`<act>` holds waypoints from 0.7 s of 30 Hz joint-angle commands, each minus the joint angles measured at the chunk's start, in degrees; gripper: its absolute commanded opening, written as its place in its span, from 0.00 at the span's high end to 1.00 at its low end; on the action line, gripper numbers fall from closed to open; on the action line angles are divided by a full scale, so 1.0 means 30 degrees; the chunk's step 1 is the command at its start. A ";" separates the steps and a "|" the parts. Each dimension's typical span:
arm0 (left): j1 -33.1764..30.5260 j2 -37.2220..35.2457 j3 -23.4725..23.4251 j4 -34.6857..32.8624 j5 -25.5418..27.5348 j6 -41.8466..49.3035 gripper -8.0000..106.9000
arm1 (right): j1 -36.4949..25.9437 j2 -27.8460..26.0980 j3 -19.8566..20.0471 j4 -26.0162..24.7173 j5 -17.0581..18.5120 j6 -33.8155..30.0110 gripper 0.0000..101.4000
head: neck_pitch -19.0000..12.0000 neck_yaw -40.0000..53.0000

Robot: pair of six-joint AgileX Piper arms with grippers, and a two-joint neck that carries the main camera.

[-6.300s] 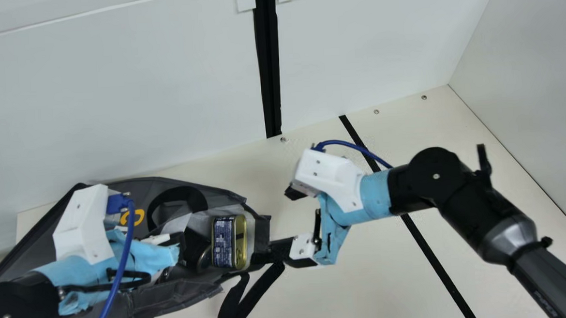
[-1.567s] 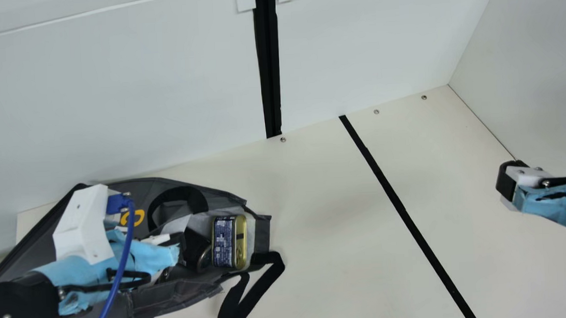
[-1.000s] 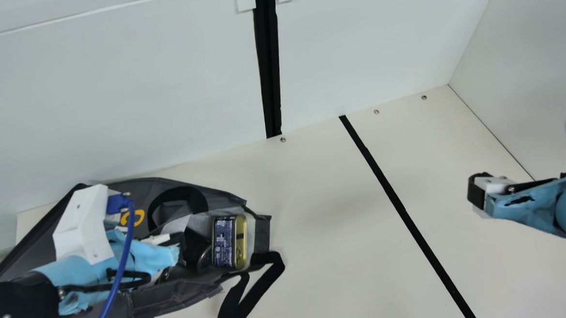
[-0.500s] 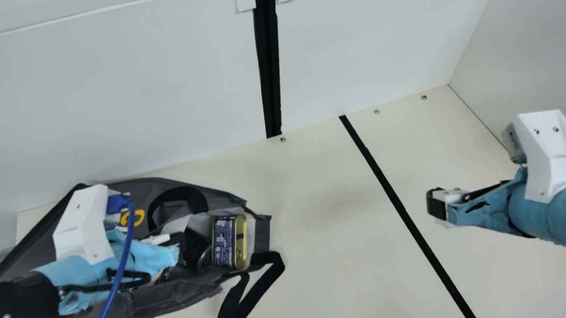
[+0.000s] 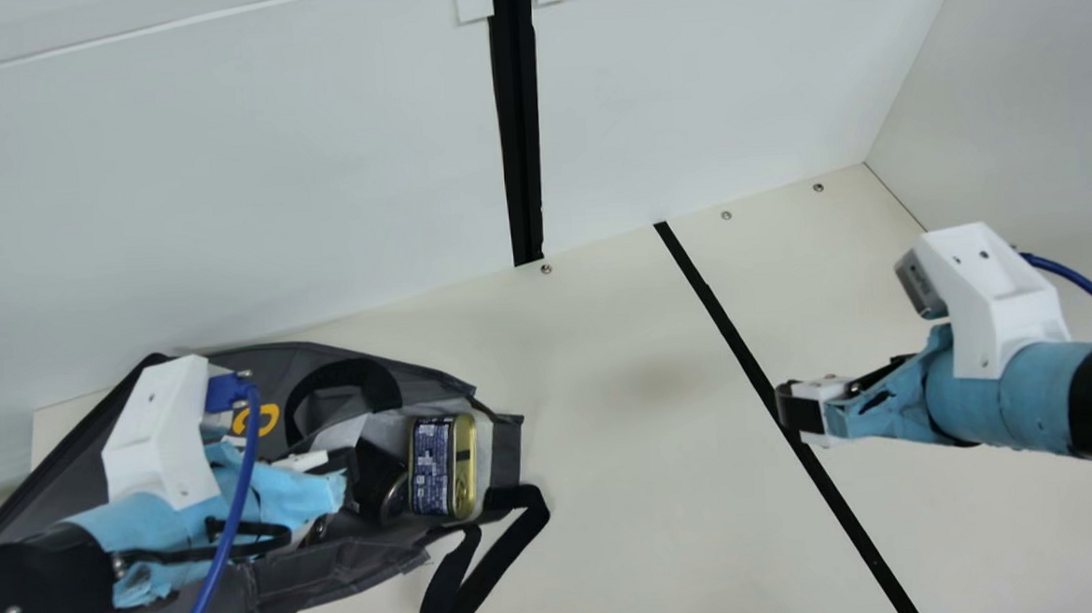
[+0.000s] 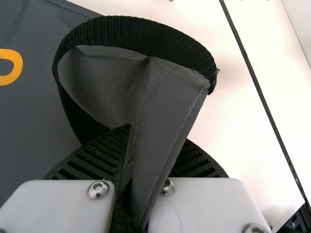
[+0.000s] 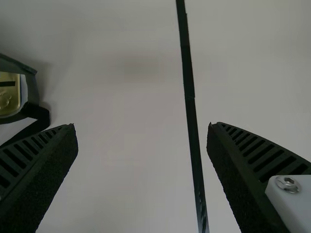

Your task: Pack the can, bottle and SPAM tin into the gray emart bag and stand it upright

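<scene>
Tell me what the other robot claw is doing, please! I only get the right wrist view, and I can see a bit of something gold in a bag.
Observer: The left gripper is pinching a fold of the gray bag.
Operator: Cool! And is anything next to the gold thing?
Observer: Yes. A dark thing with a round rim is beside the tin, inside the bag. I can't tell if it's the can.
</scene>
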 commanded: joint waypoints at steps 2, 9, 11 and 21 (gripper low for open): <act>0.0000 0.0000 0.0000 0.0000 0.0000 0.0000 1.00 | 0.0133 0.0343 0.0432 0.0636 -0.0341 -0.0830 0.06 | -0.0433 -0.0016; 0.0000 0.0000 0.0000 0.0000 0.0000 0.0000 1.00 | 0.0876 0.1176 0.1498 0.1670 -0.1234 -0.2097 0.06 | -0.0433 -0.0016; 0.0000 0.0000 0.0000 0.0000 0.0000 0.0000 1.00 | 0.1162 0.1422 0.1788 0.1987 -0.1515 -0.2457 0.06 | -0.0433 -0.0016; 0.0000 0.0000 0.0000 0.0000 0.0000 0.0000 1.00 | 0.2684 0.2670 0.3083 0.3859 -0.2966 -0.4229 0.06 | -0.0433 -0.0016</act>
